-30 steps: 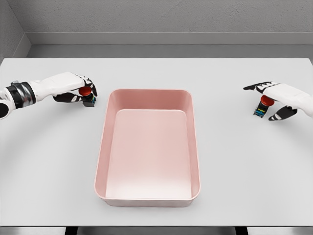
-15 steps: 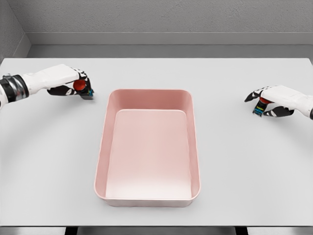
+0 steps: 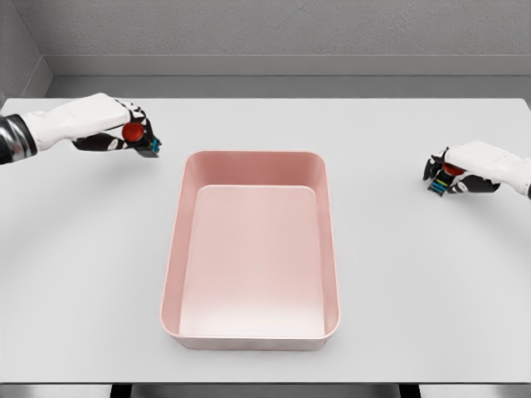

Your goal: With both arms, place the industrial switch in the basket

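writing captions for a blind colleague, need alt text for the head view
An empty pink basket sits mid-table on a white table. On either side, the left hand and right hand each grip a red-buttoned industrial switch, both outside the basket.

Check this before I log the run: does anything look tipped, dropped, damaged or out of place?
Nothing stands out. The pink basket sits square and empty on the white table. The left hand grips one red-buttoned industrial switch, tilted in the grasp; the right hand grips the other switch. Neither has dropped.
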Motion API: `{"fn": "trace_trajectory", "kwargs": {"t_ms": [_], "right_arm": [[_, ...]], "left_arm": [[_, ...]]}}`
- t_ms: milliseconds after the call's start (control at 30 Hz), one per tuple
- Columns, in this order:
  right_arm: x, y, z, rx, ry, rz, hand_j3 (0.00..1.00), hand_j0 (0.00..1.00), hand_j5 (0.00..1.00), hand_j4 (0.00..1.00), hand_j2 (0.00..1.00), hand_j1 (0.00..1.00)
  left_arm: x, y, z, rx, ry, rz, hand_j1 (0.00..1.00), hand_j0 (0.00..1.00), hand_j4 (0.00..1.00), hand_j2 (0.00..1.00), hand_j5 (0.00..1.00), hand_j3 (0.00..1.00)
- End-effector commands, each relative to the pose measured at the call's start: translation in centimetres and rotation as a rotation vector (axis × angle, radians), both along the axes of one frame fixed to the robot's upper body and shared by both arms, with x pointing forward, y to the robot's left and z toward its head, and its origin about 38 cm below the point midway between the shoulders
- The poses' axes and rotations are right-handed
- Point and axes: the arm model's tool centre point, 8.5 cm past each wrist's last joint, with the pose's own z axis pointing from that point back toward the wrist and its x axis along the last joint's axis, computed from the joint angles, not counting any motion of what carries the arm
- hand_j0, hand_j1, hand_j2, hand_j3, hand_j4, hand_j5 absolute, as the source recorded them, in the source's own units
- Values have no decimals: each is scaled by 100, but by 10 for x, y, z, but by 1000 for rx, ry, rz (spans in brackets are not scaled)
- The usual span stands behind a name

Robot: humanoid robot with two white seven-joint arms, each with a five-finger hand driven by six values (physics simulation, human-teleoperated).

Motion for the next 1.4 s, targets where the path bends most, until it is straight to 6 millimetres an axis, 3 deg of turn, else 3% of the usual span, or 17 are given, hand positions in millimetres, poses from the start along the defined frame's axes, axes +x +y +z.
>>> {"fn": "trace_trajectory", "kwargs": {"t_ms": [0,167,433,667,767,967,1100,1233,1300,1333,1367], "right_arm": [[0,0,4,7,-11,-1,46,46,46,46,46,46],[3,7,22,26,-55,24,47,47,47,47,47,47],[0,55,77,-3,-223,171,48,48,48,48,48,48],[-7,77,94,5,-282,238,50,50,50,50,50,50],[-17,95,111,-4,-339,299,50,50,50,50,50,50],[-33,148,111,-8,-363,452,50,50,50,50,50,50],[-31,224,114,57,-388,608,50,50,50,50,50,50],[-38,284,117,55,-396,754,50,50,50,50,50,50],[-39,288,116,52,-395,763,50,50,50,50,50,50],[-39,288,115,53,-393,763,66,66,66,66,66,66],[-38,287,116,56,-393,759,100,100,100,100,100,100]], "left_arm": [[-4,-10,8,-23,-13,-31,48,48,48,48,48,48],[-8,-23,15,-44,-28,-73,48,48,48,48,48,48],[-19,-49,27,-69,-55,-158,48,48,48,48,48,48],[-29,-65,33,-77,-72,-215,48,48,48,48,48,48],[-34,-74,35,-81,-79,-248,48,48,48,48,48,48],[-47,-92,35,-81,-79,-312,50,50,50,50,50,50],[-51,-97,33,-78,-75,-332,51,51,51,51,51,51],[-51,-96,33,-77,-75,-331,51,51,51,51,51,51],[-51,-96,33,-77,-75,-331,51,51,51,51,51,51],[-52,-96,33,-76,-75,-332,51,51,51,51,51,51],[-52,-92,34,-69,-75,-325,51,51,51,51,51,51]]}}
